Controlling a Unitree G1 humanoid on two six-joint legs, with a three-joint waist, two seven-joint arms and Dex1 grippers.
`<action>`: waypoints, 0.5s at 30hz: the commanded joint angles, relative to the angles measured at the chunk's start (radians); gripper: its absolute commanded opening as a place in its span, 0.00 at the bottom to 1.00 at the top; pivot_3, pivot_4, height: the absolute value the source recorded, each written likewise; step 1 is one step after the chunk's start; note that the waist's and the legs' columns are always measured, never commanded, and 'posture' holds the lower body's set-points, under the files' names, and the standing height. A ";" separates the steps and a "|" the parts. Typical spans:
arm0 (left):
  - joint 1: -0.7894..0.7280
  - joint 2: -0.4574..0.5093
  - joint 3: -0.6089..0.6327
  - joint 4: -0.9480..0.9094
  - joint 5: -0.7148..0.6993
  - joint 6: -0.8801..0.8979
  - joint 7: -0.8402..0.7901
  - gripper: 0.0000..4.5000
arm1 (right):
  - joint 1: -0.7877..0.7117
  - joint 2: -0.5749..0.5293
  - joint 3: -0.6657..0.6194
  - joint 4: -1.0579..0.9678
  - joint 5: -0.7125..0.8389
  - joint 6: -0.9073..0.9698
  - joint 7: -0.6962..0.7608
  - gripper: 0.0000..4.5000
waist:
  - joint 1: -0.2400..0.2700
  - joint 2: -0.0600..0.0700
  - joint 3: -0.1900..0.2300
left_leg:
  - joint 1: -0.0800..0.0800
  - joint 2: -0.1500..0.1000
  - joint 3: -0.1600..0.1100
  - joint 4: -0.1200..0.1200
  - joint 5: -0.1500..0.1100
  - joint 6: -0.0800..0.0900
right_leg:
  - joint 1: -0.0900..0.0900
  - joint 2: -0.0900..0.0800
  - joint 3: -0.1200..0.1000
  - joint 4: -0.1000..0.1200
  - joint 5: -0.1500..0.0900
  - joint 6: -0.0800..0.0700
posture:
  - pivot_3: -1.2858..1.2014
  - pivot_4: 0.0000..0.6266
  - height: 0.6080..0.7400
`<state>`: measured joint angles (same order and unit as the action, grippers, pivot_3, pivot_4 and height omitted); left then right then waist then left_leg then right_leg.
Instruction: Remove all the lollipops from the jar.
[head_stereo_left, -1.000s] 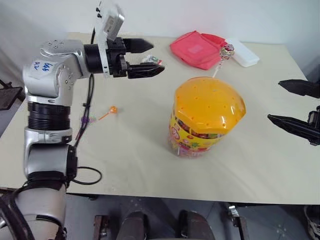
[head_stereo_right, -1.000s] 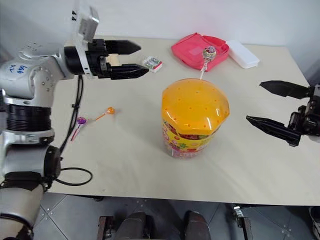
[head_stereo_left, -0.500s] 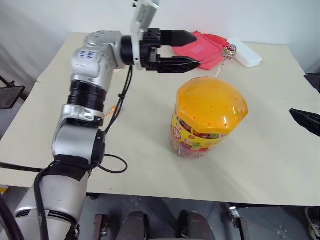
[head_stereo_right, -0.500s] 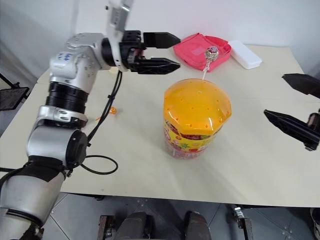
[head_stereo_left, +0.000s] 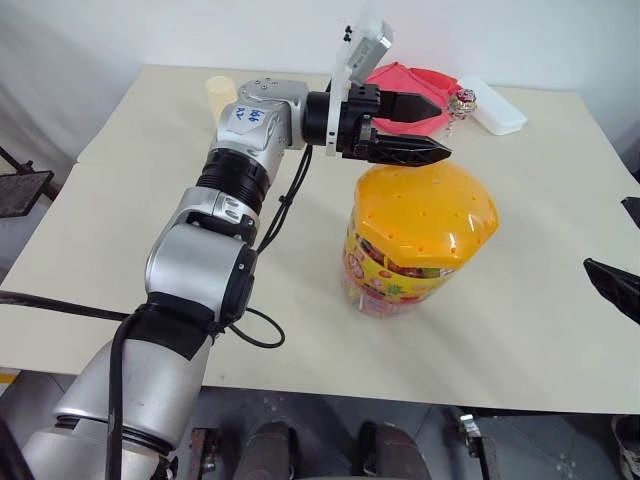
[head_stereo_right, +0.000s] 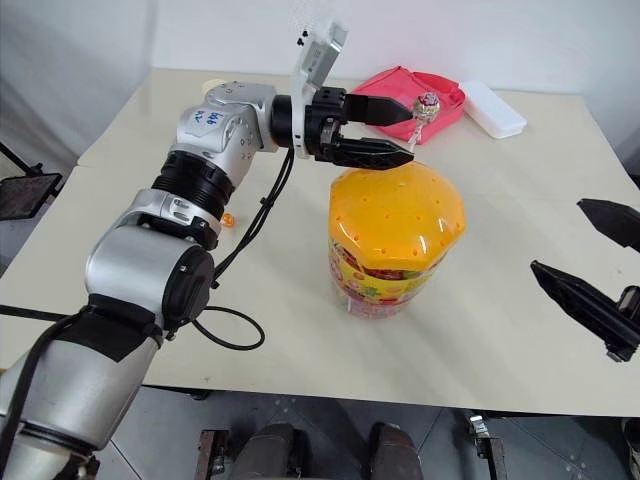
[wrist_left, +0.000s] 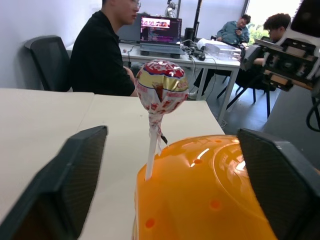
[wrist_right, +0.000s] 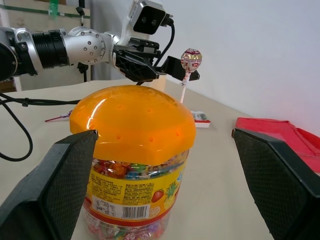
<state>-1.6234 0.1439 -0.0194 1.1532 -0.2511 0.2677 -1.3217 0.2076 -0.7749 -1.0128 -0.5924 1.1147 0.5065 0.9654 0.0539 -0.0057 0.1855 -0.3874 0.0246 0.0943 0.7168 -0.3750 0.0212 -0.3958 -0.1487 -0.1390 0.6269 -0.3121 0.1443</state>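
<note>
Beige table (head_stereo_left: 120, 200), jar (head_stereo_left: 415, 240), lollipop (wrist_left: 161, 92) upright in lid

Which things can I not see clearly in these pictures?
- Lollipops already on the table: left arm hides all but an orange bit in the eye views.
- Right hand: cut by the eye views' right edge.
- Pale cylinder: left arm hides most of it.
- Jar label print: too small.

Soft, even light is falling from above and washing the desk (head_stereo_left: 120, 250) bright, with shadows lying faint and short beneath things. Glare is glinting in pale streaks on the jar's orange lid (wrist_left: 215, 200) (strongest in the left wrist view). There the near fingers (wrist_left: 65, 185) are showing slightly blurred, while windows behind are blowing out white.
</note>
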 joint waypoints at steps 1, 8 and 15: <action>-0.063 -0.014 -0.003 0.018 0.035 -0.002 0.006 0.73 | 0.018 0.008 -0.052 -0.039 0.017 -0.037 -0.026 1.00 | -0.001 0.000 0.000 | 0.000 0.000 0.000 0.000 0.000 0.000 | 0.000 0.000 0.000 0.000 0.000 0.000 | 0.52 0.24 1.00; -0.081 -0.031 0.035 0.044 0.039 -0.007 0.040 0.26 | 0.037 -0.001 -0.047 -0.028 0.011 -0.071 -0.035 1.00 | -0.003 0.000 0.000 | 0.000 0.000 0.000 0.000 0.000 0.000 | 0.000 0.000 0.000 0.000 0.000 0.000 | 0.52 0.24 1.00; -0.121 -0.028 0.095 0.052 0.017 0.006 0.096 0.01 | 0.011 -0.031 -0.017 0.002 -0.004 -0.087 -0.040 1.00 | -0.003 0.000 0.000 | 0.000 0.000 0.000 0.000 0.000 0.000 | 0.000 0.000 0.000 0.000 0.000 0.000 | 0.52 0.24 1.00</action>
<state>-1.6802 0.1180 0.0430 1.2268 -0.2118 0.2732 -1.2431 0.2238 -0.7859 -1.0228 -0.5935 1.1148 0.4384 0.9285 0.0504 -0.0057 0.1855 -0.3872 0.0246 0.0944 0.7164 -0.3751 0.0213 -0.3958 -0.1486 -0.1386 0.6267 -0.3121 0.1442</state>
